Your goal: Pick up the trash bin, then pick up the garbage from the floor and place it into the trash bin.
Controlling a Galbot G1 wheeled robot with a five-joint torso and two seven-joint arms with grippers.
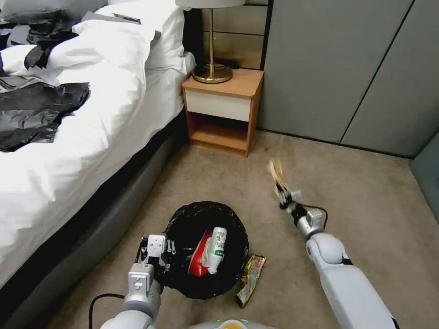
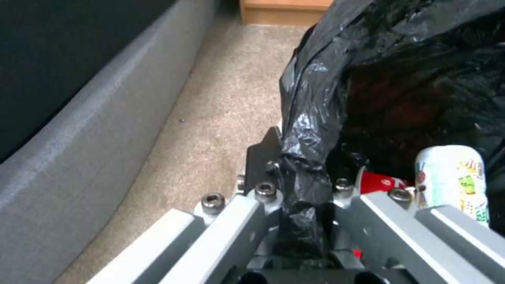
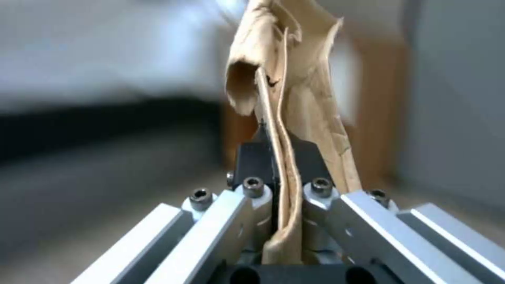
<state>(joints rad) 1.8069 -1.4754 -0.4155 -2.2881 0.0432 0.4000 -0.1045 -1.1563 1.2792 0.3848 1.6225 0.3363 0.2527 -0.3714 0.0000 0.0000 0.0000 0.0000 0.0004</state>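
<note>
The trash bin (image 1: 183, 224), lined with a crinkly black bag (image 2: 400, 79), hangs in front of me, and my left gripper (image 1: 170, 249) is shut on its bagged rim (image 2: 300, 173). Inside lie a red-white wrapper (image 1: 199, 258) and a small white green-labelled bottle (image 1: 216, 250) (image 2: 452, 177). My right gripper (image 1: 284, 195) is raised to the right of the bin, shut on crumpled brown paper (image 1: 277, 175) (image 3: 294, 90) that sticks up out of it. A yellow foil snack wrapper (image 1: 250, 279) lies on the carpet right beside the bin.
A bed with white bedding (image 1: 91, 114) and black plastic bags runs along the left, its grey base (image 2: 79, 130) close to the bin. A wooden nightstand (image 1: 223, 109) carrying a brass lamp (image 1: 211, 68) stands ahead. Grey wall panels (image 1: 347, 68) close the back.
</note>
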